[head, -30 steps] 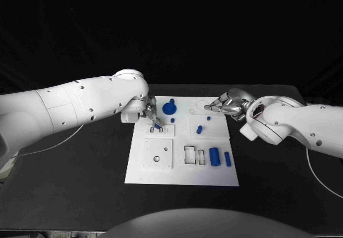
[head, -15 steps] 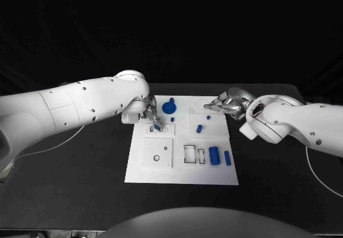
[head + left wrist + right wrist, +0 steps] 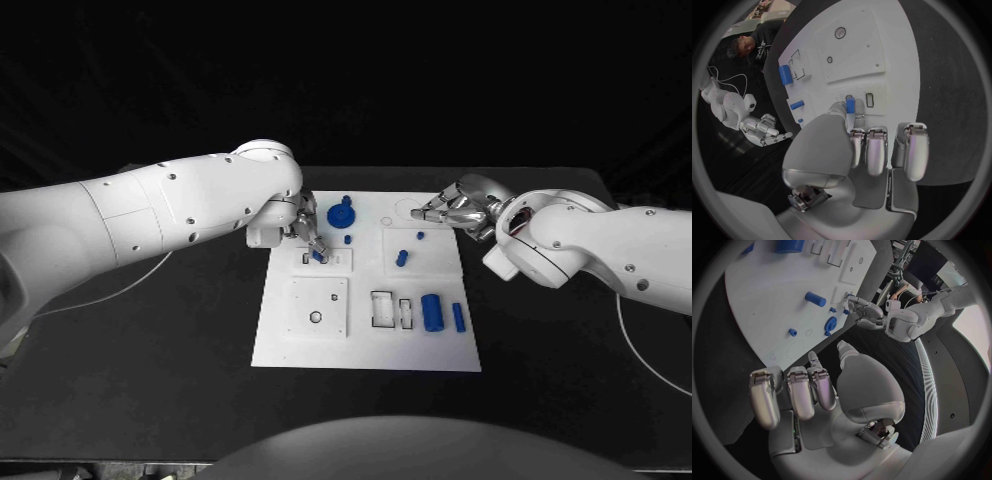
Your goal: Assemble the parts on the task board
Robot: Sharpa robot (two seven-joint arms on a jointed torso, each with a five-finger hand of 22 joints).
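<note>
Silver left hand (image 3: 299,228) pinches a small blue plastic peg (image 3: 851,106), light, stiff, best gripped mid-shaft, over the white task board (image 3: 289,355); right hand (image 3: 450,212) hovers empty, fingers curled.

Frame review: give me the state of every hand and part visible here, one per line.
left hand: pinches a small blue part over the slots
right hand: fingers curled, holds nothing
round blue part: stands on the task board
large blue cylinder: lies on its side
thin blue rod: lies beside it
</note>
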